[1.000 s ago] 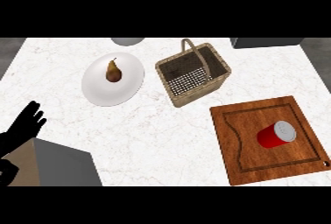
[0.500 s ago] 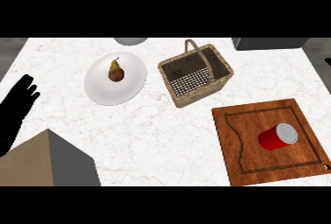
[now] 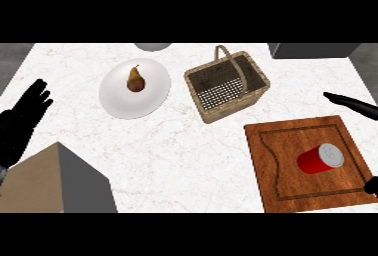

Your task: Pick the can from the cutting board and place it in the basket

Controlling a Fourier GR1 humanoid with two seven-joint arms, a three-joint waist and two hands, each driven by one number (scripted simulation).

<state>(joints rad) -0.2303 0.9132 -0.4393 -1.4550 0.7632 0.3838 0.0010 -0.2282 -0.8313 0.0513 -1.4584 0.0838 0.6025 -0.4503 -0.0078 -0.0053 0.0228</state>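
Red can (image 3: 320, 159): standing upright on the wooden cutting board (image 3: 291, 145), untouched. Right hand (image 3: 353, 104): at right edge beyond the board, fingers straight, holding nothing. Left hand (image 3: 22, 119): resting open at left edge. Wicker basket (image 3: 251, 92); white plate (image 3: 118, 97) bearing pear (image 3: 135, 80), farther across the tabletop (image 3: 184, 150).
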